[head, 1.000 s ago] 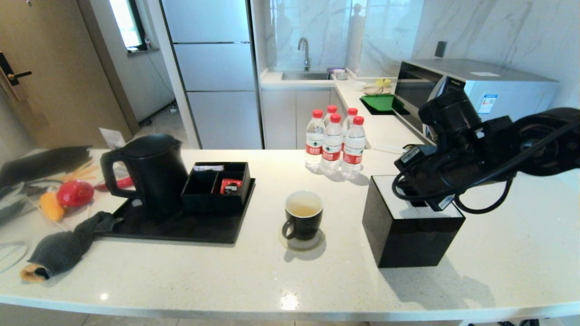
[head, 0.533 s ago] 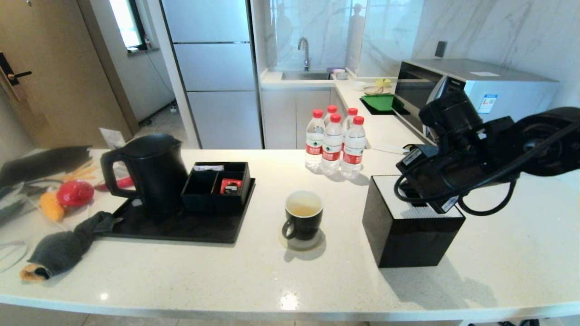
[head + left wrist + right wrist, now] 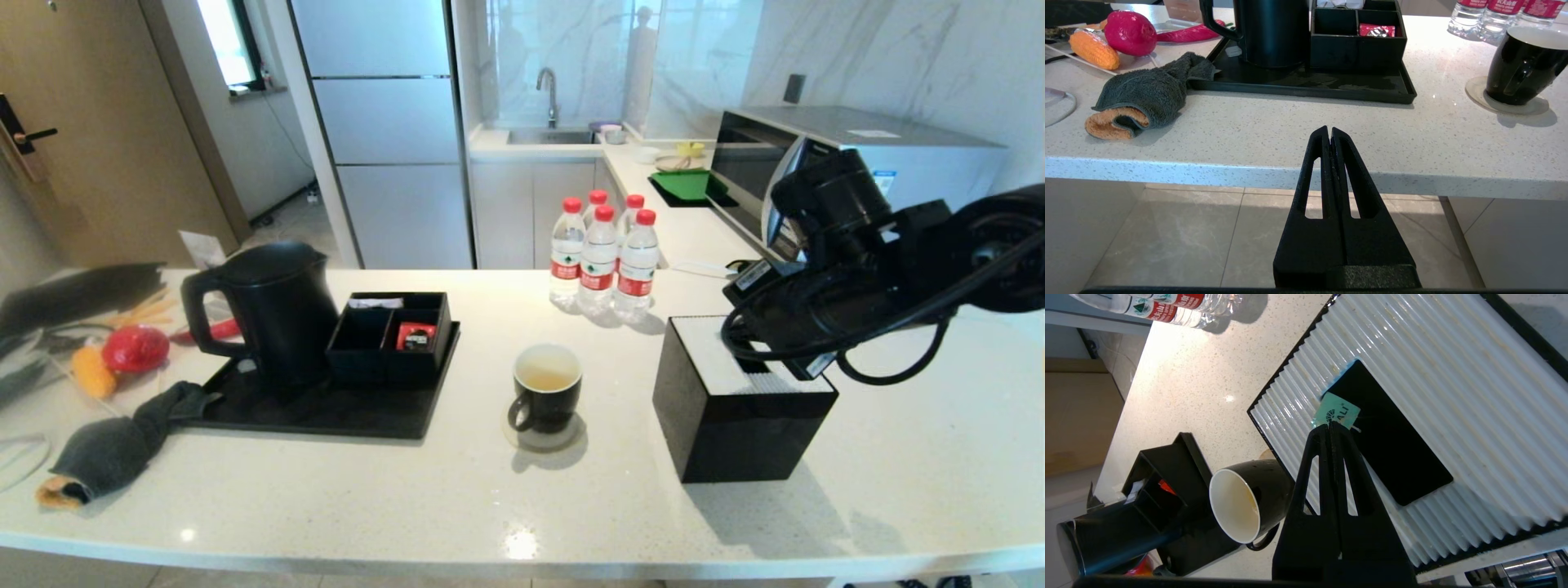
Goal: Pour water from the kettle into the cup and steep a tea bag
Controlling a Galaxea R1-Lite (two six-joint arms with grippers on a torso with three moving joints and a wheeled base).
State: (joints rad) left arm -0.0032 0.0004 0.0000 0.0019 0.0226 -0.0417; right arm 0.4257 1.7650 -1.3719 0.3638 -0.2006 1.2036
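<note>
The black cup (image 3: 547,388) stands on a round coaster mid-counter and holds pale yellowish water (image 3: 545,377). To its left the tall black kettle (image 3: 269,306) stands upright on a black tray (image 3: 326,412). My right arm (image 3: 816,302) hangs over a black box with a ribbed white top (image 3: 735,408). In the right wrist view the right gripper (image 3: 1332,425) is shut on the tea bag's pale teal paper tag (image 3: 1338,411), above the box's dark slot (image 3: 1392,457). The bag itself is hidden. My left gripper (image 3: 1329,130) is shut and empty, low before the counter's front edge.
Several red-capped water bottles (image 3: 600,257) stand behind the cup. A black compartment box (image 3: 392,335) with a red packet sits on the tray. A grey towel (image 3: 114,445) and toy produce (image 3: 135,347) lie far left. A microwave (image 3: 857,155) stands behind the right arm.
The right arm has shifted a little to the right and upward over the ribbed box, still shut on the tag. Cup, kettle and left gripper have not moved.
</note>
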